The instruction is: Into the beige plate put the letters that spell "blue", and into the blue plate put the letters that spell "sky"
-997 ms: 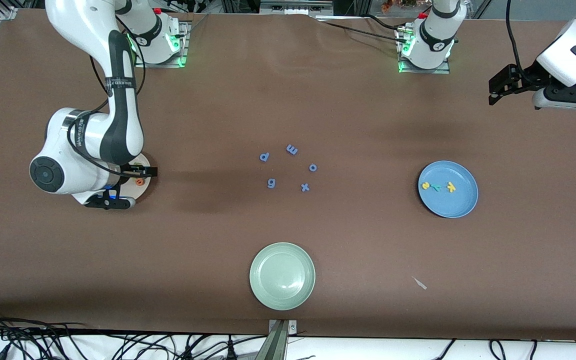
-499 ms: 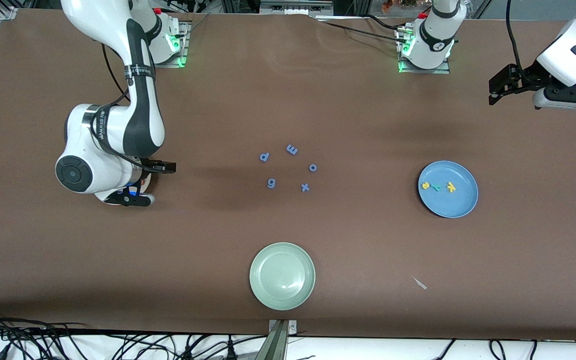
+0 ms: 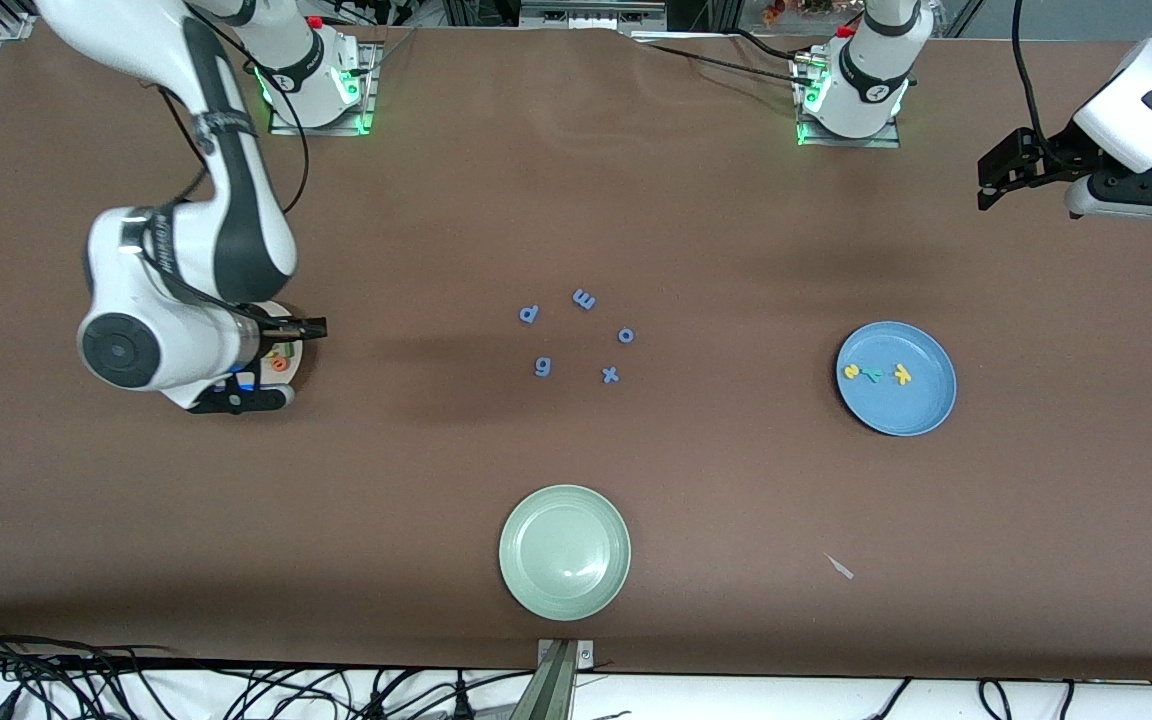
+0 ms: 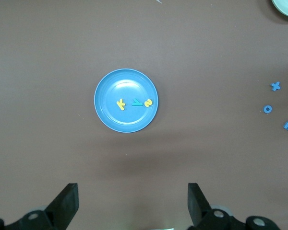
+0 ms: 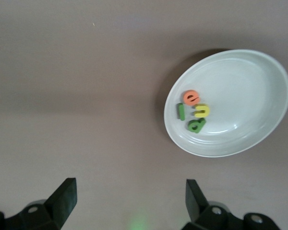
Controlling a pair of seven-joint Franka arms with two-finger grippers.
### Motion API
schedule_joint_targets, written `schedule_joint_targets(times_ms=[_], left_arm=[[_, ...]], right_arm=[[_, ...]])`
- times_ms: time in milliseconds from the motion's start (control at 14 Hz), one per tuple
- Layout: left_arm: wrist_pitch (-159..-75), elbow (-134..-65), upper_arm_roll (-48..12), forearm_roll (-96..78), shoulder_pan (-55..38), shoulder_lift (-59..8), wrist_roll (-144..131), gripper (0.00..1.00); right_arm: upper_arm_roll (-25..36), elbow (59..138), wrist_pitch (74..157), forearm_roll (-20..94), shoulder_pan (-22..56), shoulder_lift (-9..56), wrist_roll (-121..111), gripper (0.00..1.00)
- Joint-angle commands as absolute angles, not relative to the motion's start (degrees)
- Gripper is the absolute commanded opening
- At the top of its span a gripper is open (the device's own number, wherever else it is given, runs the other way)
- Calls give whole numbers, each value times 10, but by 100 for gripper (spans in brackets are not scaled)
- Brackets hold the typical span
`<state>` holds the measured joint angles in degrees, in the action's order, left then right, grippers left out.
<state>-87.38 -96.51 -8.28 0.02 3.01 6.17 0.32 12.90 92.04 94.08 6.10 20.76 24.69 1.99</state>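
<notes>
Brown table (image 3: 696, 200): periwinkle letters (image 3: 576, 335), pale green plate (image 3: 564, 552). Left gripper (image 4: 133, 203) waits, jaws open; right gripper (image 5: 129, 201), jaws open, has shifted back over the beige plate (image 5: 245, 86).

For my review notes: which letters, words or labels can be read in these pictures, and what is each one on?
"e", "u", "l", "b": foam letters in the beige plate.
"s", "y", "k": foam letters in the blue plate.
"p", "m", "o", "g", "x": periwinkle letters on the table.
Right arm's band lettering: too blurred to read.
</notes>
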Motion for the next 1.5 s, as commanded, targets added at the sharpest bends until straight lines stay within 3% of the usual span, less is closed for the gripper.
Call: schedule_joint_targets(times_ms=[0,356,570,1425], left_arm=[[-860,-947,-84,15,28,54,-4,100],[-859,-947,-84,15,27,54,-4,100],[-859,-947,-85,15,27,54,-4,100],[-859,-944,-85,15,27,54,-4,100]], right_arm=[[47,934,933,33,128,182,25,100],[45,967,917,25,89,41,19,100],[46,962,890,-3,63,-8,20,100],[48,951,889,-4,42,-22,22,100]])
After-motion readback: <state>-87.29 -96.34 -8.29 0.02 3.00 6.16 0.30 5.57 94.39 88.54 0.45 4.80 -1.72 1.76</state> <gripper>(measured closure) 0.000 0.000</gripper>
